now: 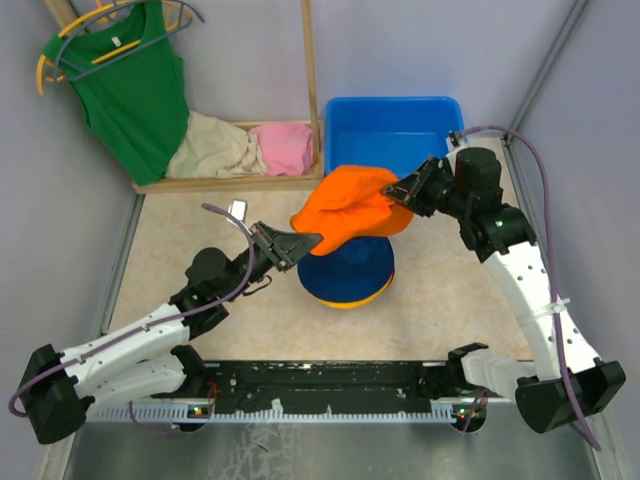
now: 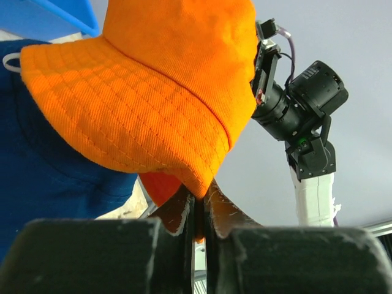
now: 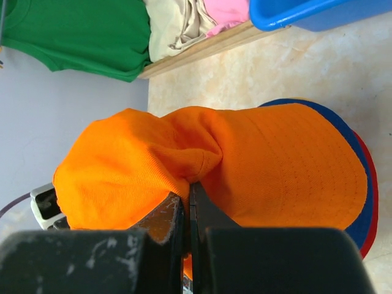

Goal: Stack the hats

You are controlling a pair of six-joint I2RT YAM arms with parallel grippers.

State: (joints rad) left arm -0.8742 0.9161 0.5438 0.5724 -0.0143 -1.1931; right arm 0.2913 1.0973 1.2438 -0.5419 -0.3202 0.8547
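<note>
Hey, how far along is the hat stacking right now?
Done: a navy blue cloth bucket hat sits on a yellow-orange hat and a red hat, only their brim edges showing. In hand: the left gripper and right gripper each pinch the bright orange cloth bucket hat, held above that pile. Left: lower it onto the navy crown and release.

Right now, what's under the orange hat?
A navy hat, with a yellow rim and a red rim peeking out below it. The left gripper and right gripper hold the orange hat over it. It hides part of the navy hat; the lower hats are mostly covered.
</note>
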